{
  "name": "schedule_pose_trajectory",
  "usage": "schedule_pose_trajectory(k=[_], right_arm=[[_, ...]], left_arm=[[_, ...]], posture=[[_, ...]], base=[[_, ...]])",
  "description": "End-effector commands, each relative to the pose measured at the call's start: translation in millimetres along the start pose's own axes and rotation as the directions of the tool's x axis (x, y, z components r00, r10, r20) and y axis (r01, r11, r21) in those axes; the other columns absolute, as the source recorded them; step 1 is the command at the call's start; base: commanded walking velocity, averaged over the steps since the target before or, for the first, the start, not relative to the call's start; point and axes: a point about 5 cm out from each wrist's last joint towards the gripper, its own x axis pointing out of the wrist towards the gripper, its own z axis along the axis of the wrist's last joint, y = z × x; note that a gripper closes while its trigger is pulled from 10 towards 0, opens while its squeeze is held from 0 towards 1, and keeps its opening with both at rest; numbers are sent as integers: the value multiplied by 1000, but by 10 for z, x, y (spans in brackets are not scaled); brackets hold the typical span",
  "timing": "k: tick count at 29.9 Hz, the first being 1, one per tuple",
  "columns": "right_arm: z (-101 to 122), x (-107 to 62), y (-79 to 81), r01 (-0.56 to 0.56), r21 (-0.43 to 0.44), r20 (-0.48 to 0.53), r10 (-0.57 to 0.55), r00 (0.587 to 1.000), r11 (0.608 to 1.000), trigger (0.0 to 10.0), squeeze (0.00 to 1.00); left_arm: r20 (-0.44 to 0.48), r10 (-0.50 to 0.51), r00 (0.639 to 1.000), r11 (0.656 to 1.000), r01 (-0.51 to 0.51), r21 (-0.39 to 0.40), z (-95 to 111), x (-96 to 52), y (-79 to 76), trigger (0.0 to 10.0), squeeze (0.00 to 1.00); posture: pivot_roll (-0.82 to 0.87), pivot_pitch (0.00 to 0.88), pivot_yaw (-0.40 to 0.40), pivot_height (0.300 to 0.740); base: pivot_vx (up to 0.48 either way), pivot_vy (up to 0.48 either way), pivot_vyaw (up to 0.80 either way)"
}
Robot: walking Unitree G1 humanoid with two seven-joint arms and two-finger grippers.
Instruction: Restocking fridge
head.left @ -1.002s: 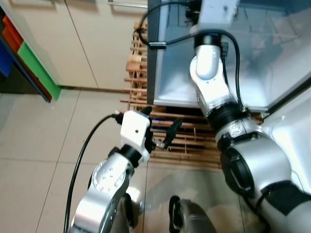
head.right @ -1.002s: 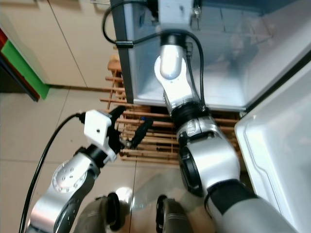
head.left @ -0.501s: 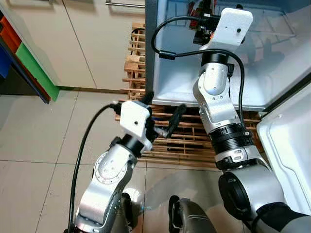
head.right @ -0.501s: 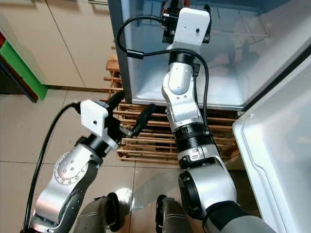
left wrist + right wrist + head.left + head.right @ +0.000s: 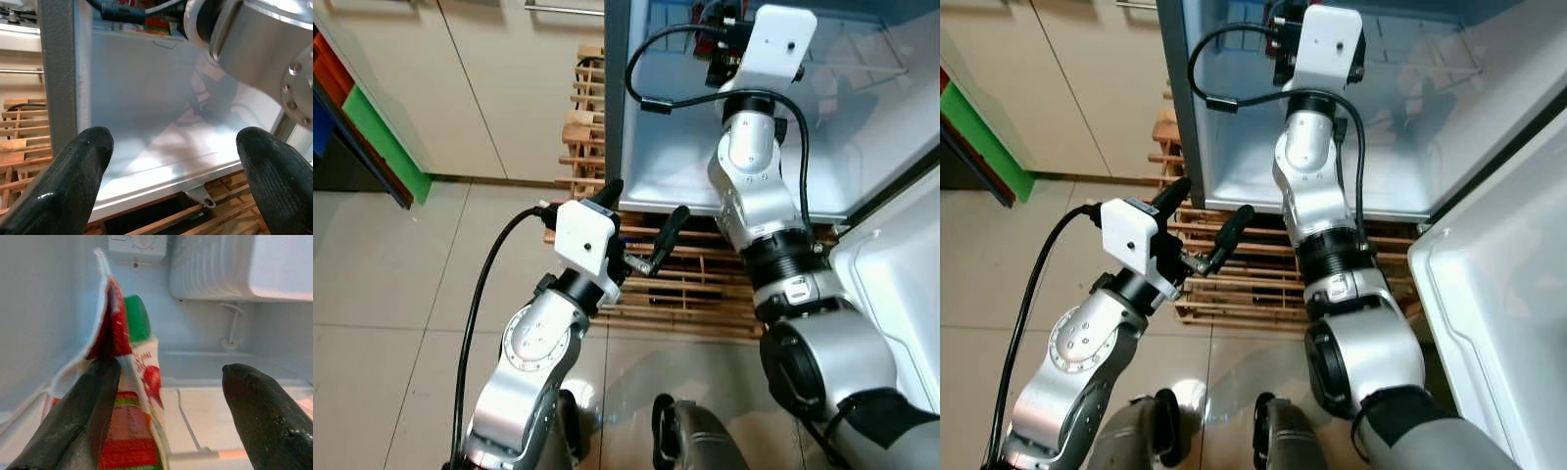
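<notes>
1. Pale beige floor tiles [image 5: 401, 284], glossy with reflected light.
2. Cream cabinet doors [image 5: 509, 78] line the wall.
3. A wooden slatted rack [image 5: 592, 127] stands on the floor beside them.
4. Coloured panels [image 5: 367, 122], green, red and blue, lie at the left edge.

My head eyes look down over both arms, each wrist camera close, facing into the same fridge [image 5: 862, 117]

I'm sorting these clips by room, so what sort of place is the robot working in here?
Most likely a home kitchen. An open fridge stands on a wooden slatted pallet, with cream cabinet doors beside it on a tiled floor. The right gripper is inside the fridge by a red-and-green carton.
</notes>
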Motion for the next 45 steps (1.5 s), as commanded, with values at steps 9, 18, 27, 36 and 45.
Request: schedule_pose_trajectory(k=[9,18,27,36,45], right_arm=[[-28,108,61,-44,-105,-21,42,999,993,10000,0],[-145,136,-3,-105,-416,-34,100,994,903,10000,0],[-111,247,-207,-62,-650,-1,81,997,758,10000,0],[-119,228,-190,-80,-616,3,103,995,784,10000,0],[-155,145,-190,-45,-514,41,77,996,856,10000,0]], left_arm=[[-18,13,1000,1000,-13,5,6,-75,-12,10000,0],[-34,22,999,1000,-22,-3,-11,-100,-18,10000,0],[-48,27,998,1000,-28,-14,-39,-99,-22,10000,0],[-60,33,998,999,-35,-26,-77,-78,1,10000,0],[-55,28,998,999,-30,-36,-81,-54,9,10000,0]], posture=[[110,275,-71,732],[118,281,-74,732],[109,279,-78,732],[89,268,-77,732],[62,251,-70,732]], base=[[0,0,0],[0,0,0],[0,0,0],[0,0,0],[0,0,0]])
